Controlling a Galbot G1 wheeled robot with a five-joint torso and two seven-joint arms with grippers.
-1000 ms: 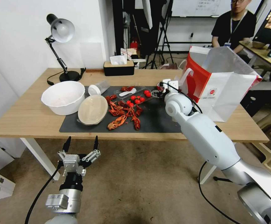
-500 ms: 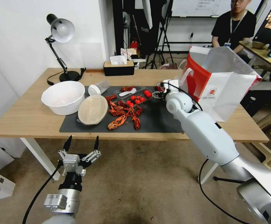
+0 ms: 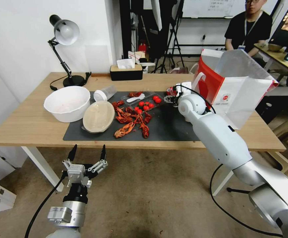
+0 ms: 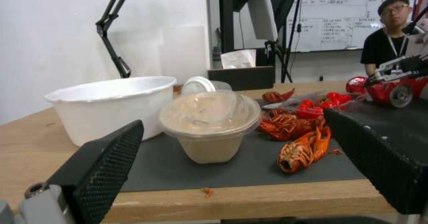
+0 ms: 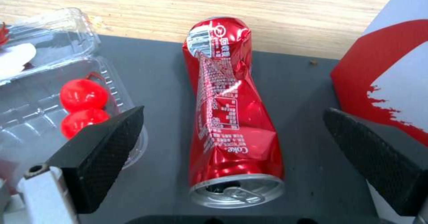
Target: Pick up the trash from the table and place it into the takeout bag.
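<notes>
On dark grey mat (image 5: 290, 93), crushed red soda can (image 5: 227, 110), probably untouched

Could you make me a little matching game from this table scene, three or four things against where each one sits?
Things:
1. crushed red soda can
2. large white bowl
3. white paper takeout bag
4. round beige lidded container

Places:
A. standing at the table's right end
B. lying between the right gripper's open jaws
C. on the dark mat, beside the bowl
D. on bare wood, left of the mat

Pairs: 1-B, 2-D, 3-A, 4-C
</notes>
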